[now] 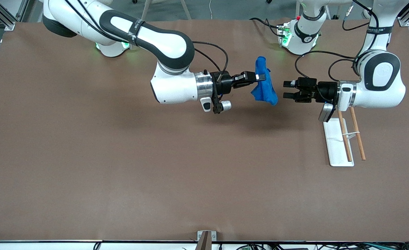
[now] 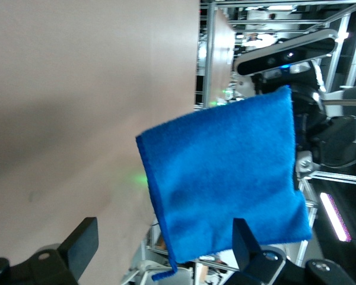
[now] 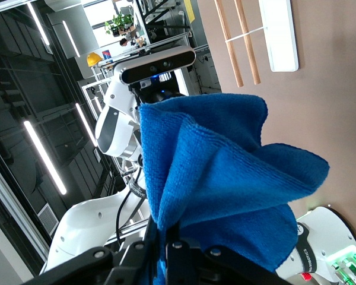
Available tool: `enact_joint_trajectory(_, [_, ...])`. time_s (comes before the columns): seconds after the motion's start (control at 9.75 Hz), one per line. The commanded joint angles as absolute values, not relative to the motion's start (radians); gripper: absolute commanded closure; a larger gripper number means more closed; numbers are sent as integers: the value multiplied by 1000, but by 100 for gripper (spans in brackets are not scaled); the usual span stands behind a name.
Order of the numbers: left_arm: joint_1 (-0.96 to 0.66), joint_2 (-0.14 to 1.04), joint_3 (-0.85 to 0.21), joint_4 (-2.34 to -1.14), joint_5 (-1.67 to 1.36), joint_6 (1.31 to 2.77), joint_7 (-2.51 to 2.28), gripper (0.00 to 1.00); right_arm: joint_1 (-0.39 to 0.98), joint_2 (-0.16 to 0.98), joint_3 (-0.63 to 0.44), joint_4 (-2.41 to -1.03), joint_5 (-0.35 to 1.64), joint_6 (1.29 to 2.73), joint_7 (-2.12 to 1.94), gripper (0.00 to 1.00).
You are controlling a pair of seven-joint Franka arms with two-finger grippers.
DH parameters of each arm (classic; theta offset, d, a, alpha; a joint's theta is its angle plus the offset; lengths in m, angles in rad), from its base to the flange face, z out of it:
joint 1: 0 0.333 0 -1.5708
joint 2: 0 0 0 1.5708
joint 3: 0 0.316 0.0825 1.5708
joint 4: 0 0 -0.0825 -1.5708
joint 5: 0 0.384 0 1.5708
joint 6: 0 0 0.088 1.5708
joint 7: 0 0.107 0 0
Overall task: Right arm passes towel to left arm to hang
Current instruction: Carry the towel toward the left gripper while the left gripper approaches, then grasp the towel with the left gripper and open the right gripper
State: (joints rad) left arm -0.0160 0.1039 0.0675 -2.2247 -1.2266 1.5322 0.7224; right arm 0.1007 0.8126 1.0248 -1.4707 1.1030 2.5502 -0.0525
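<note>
Right gripper (image 1: 257,77) clamped on one edge of the towel (image 1: 264,86), holding it up over mid-table so the cloth drapes broadside toward the other arm — presented for a handover, by the look of it. Left gripper (image 1: 287,89) just beside the hanging cloth, jaws spread and not touching it, level with its lower half, apparently set to close on it. Rack (image 1: 337,142) on the table toward the left arm's end, under that arm's wrist — handy for hanging.
</note>
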Motion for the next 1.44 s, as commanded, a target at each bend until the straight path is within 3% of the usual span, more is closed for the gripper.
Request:
enact_joint_trajectory(0.0, [-21, 114, 84, -2307, -1339, 1528, 805, 4, 97, 824, 1043, -1460, 1146, 2553, -84, 99])
enact_joint_trajectory(0.72, [-63, 149, 77, -2362, -1594, 1532, 861, 14, 104, 822, 1058, -1454, 1177, 2556, -87, 99])
enact_joint_trajectory(0.92, [-60, 144, 78, -2362, -1594, 1531, 859, 56, 112, 822, 1058, -1454, 1177, 2557, -87, 99])
enact_joint_trajectory(1.23, [-57, 141, 81, -2362, -1579, 1529, 857, 97, 115, 822, 1058, -1454, 1177, 2557, -87, 99])
enact_joint_trajectory(1.33, [-54, 140, 83, -2361, -1566, 1529, 856, 99, 115, 822, 1058, -1454, 1180, 2557, -90, 99])
